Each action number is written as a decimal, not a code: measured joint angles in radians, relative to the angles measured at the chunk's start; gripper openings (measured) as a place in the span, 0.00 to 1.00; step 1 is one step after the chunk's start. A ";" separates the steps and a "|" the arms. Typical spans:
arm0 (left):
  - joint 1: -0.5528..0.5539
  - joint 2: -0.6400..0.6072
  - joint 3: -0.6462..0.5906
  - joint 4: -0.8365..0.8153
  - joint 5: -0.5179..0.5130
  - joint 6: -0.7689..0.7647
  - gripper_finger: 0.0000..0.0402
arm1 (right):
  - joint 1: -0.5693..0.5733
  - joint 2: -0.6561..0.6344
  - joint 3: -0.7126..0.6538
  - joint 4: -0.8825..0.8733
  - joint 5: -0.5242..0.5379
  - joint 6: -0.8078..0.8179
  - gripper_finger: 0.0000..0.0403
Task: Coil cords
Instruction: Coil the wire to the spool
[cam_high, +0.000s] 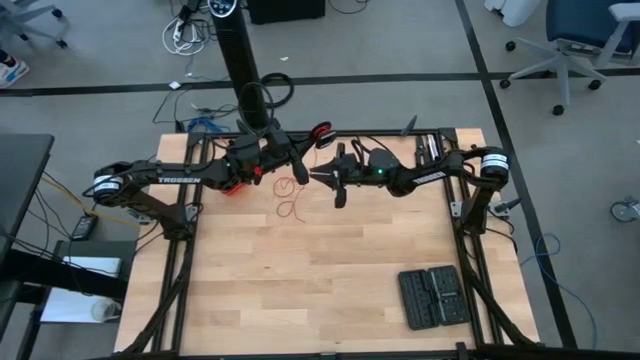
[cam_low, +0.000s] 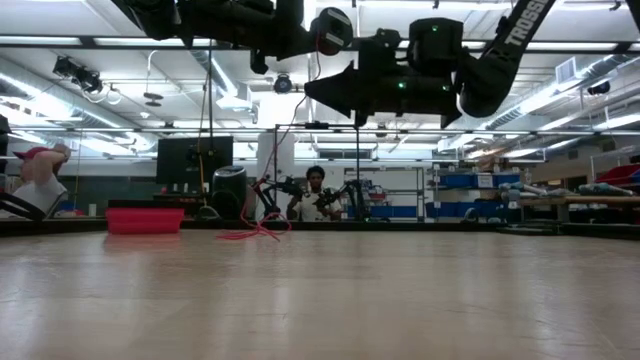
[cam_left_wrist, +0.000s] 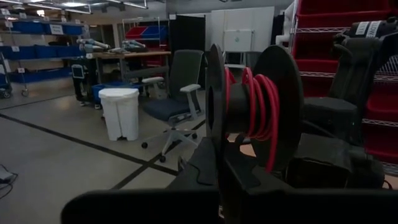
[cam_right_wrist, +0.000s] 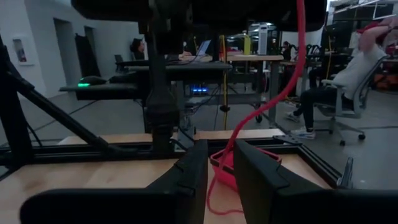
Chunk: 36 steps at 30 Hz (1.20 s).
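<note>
Two hands up: my left hand (cam_high: 300, 170) closed on spool (cam_left_wrist: 255, 118); right hand (cam_high: 335, 185) half-closed, red wire (cam_right_wrist: 273, 93) running btwn fingers, 12 o'clock.

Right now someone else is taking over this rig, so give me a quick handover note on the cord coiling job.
Left gripper: shut, raised near the table's far edge, carrying a black spool with several turns of red wire on it.
Right gripper: raised opposite the left one, fingers partly apart with the wire running between them; whether it pinches it, I cannot tell.
Wire: from the spool it hangs down to the table, where loose loops lie under the grippers.
Done: some turns wound.
Left: wind up the hanging length and the loose loops.
</note>
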 joint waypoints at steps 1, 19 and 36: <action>0.000 0.000 0.000 0.000 0.000 0.000 0.00 | 0.000 0.000 0.006 -0.008 0.000 -0.002 0.19; 0.000 0.001 0.000 -0.024 0.000 0.000 0.00 | -0.057 -0.001 0.020 -0.174 -0.035 0.006 0.01; 0.014 -0.023 0.000 -0.485 -0.009 0.106 0.00 | -0.260 -0.111 -0.040 -0.277 -0.143 0.025 0.01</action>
